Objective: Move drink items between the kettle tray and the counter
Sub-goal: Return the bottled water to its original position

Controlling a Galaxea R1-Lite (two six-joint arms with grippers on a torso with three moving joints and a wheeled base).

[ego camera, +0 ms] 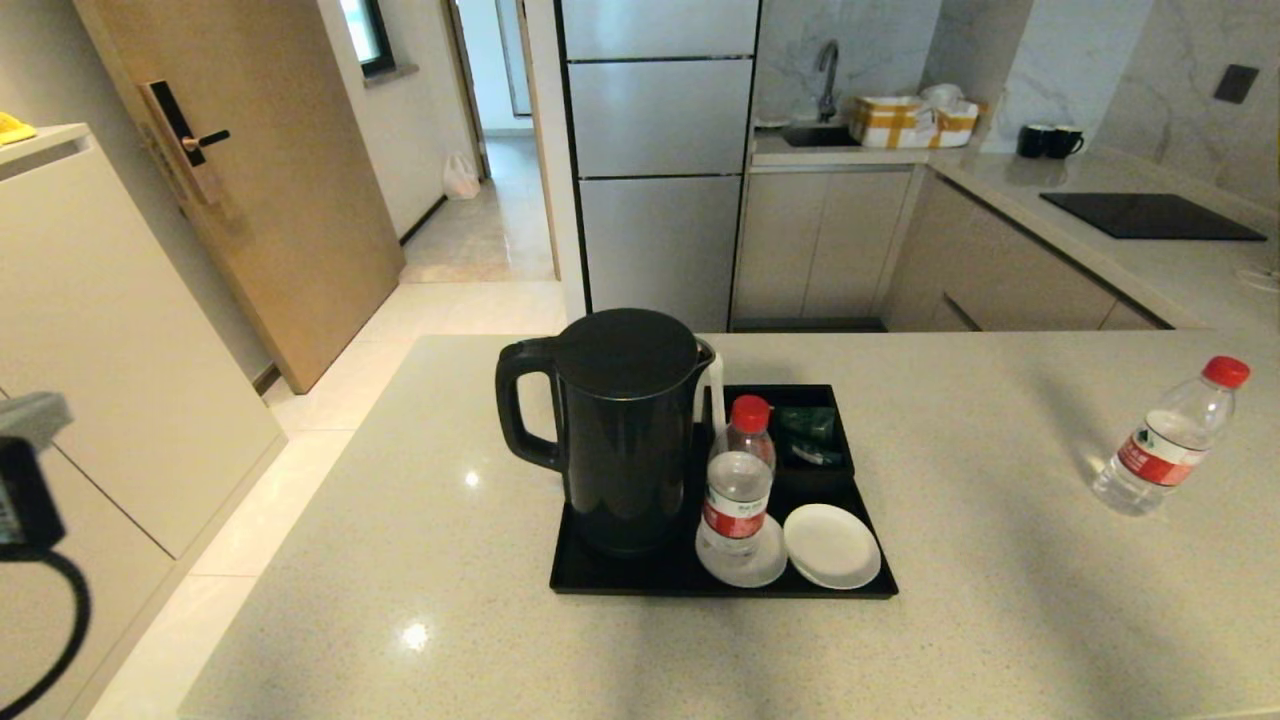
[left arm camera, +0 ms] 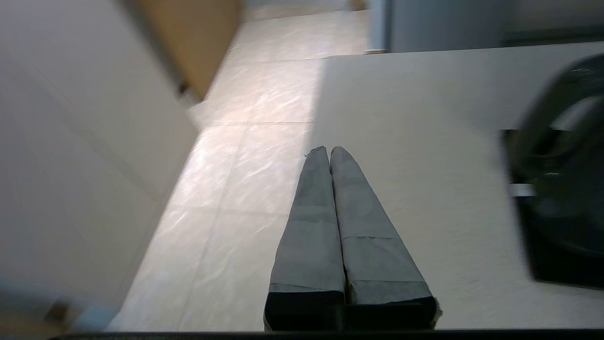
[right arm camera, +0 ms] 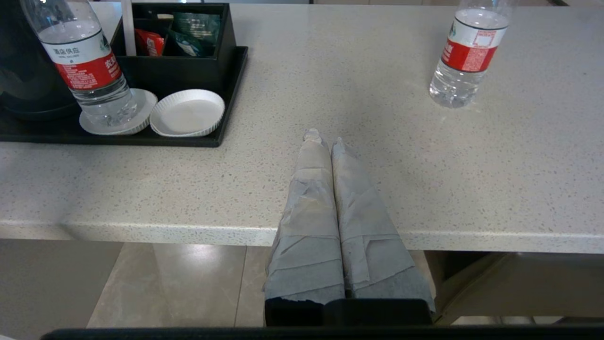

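Note:
A tall black kettle (ego camera: pixel 622 425) stands on the black kettle tray (ego camera: pixel 640 582) in the middle of the beige counter (ego camera: pixel 420 520). Beside the kettle on the tray, a red-capped water bottle (ego camera: pixel 738 488) sits on a white saucer. A second water bottle (ego camera: pixel 1168 437) stands on the counter at the far right. My left gripper (left arm camera: pixel 329 150) is shut and empty, hanging off the counter's left edge above the floor, the kettle (left arm camera: pixel 564 189) blurred to its side. My right gripper (right arm camera: pixel 324 139) is shut and empty at the counter's near edge, between the tray bottle (right arm camera: pixel 85 61) and the counter bottle (right arm camera: pixel 465 52).
An empty white saucer (ego camera: pixel 831 545) lies on the tray's near right corner, and sachets (ego camera: pixel 812 432) fill the tray's back compartment. Part of my left arm (ego camera: pixel 25 480) shows at the far left edge. Beyond the counter stand a fridge (ego camera: pixel 660 150) and kitchen cabinets.

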